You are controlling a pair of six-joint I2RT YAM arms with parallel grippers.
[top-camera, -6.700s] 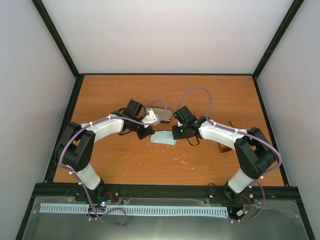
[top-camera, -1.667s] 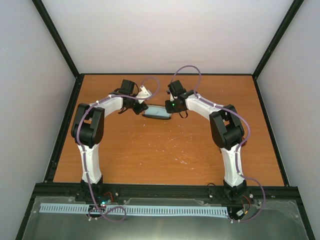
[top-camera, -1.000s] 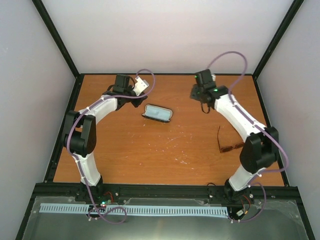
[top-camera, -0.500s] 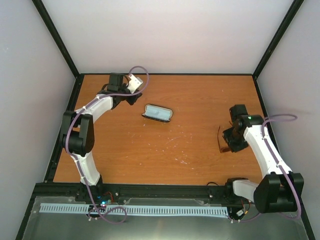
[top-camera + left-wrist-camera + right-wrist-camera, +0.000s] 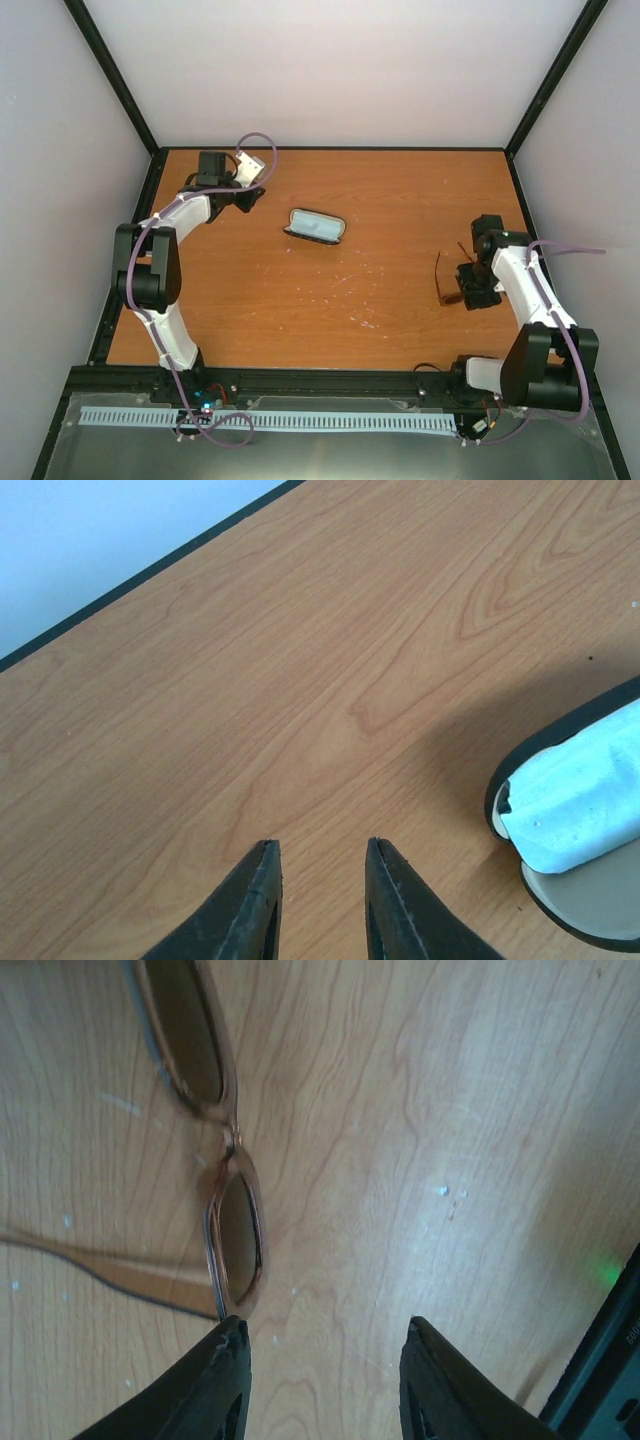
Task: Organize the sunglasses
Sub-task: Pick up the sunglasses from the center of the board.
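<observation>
- The sunglasses point(image 5: 231, 1145) lie flat on the wooden table point(image 5: 380, 200), on its right side and well apart from the case.
- In the right wrist view, their two brown lenses run in a line away from the camera. A thin arm leaves the near lens and goes off toward the left edge of the view.
- The right gripper point(image 5: 325, 1325) is low over the table with its jaws partly open and nothing in them.
- The outer end of the near lens sits right at the tip of the finger point(image 5: 222, 1375) on the left of that view. Whether it touches the finger, I cannot tell.
- The gap between the jaws holds only bare wood, so the glasses lie to one side of the opening and not within it.
- The black case point(image 5: 315, 226) lies open near the middle of the table's far half, with the pale blue cloth point(image 5: 580, 810) inside it.
- The left gripper point(image 5: 320, 845) is at the far left of the table, beside the case. Its jaws are a little apart over bare wood and grip nothing.
</observation>
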